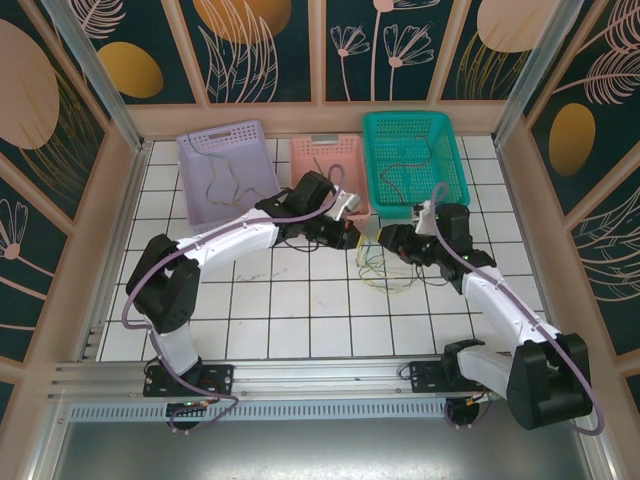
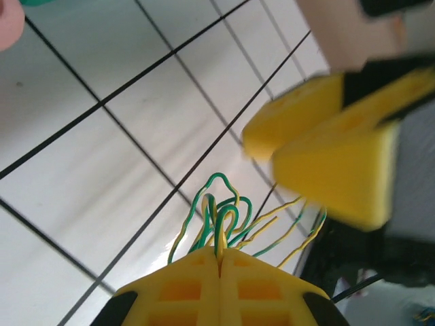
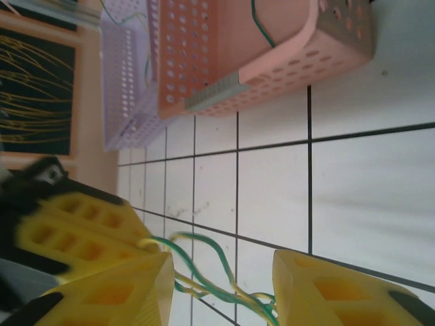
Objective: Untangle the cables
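While the left hand (image 2: 219, 257) pinches the cables (image 2: 219, 204), bare tiles (image 2: 102, 176) lie alongside.

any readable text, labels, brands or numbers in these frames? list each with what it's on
None readable.
purple basket, pink basket, green basket: no lettering visible.
wall panels: plant patterns only, no words.
grey strip on the pink basket's rim, right wrist view: too blurred to tell whether it carries print.
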{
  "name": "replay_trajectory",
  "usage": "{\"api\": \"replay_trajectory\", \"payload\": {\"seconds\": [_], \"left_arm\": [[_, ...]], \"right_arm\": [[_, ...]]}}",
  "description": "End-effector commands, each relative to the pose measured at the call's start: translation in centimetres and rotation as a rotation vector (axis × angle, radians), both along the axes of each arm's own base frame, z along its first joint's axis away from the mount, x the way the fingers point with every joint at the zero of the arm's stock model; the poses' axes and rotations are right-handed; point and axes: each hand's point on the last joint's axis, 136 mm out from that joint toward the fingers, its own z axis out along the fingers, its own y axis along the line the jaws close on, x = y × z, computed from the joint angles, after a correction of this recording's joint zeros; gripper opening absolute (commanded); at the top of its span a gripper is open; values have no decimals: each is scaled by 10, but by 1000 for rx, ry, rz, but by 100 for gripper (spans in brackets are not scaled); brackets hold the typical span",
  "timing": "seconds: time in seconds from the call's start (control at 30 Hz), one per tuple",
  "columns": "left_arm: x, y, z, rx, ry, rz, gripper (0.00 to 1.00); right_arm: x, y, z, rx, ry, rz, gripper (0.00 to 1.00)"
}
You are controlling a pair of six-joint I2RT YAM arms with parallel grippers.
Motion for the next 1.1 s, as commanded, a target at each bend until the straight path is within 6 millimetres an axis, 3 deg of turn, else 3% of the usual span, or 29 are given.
{"api": "replay_trajectory", "payload": {"seconds": [0.0, 0.07, 0.17, 0.33, 0.47, 0.57, 0.73, 0.87, 0.9, 1.07], "left_arm": [[-1, 17, -15, 103, -140, -90, 0], [11, 24, -10, 136, -248, -58, 0], [25, 33, 13, 114, -430, -11, 0], [31, 42, 33, 137, -666, -7, 0], [22, 41, 38, 186, -811, -55, 0], [15, 39, 41, 230, -896, -81, 0], [1, 39, 43, 270, -1002, -145, 0], [-13, 41, 45, 250, -1086, -192, 0], [-17, 45, 34, 268, -1082, -216, 0], [-19, 46, 30, 281, -1098, -239, 0]], "right_arm": [[7, 3, 20, 118, 30, 13, 43], [8, 6, 19, 141, 93, 9, 43], [9, 11, 19, 166, 247, -40, 43], [-3, 34, 18, 159, 495, -106, 43], [-8, 51, 17, 203, 601, -163, 44], [-3, 52, 15, 235, 652, -204, 43], [3, 58, 28, 258, 663, -197, 43], [-1, 60, 29, 255, 684, -170, 45], [-3, 62, 28, 256, 694, -161, 44], [-8, 66, 20, 233, 715, -143, 42]]}}
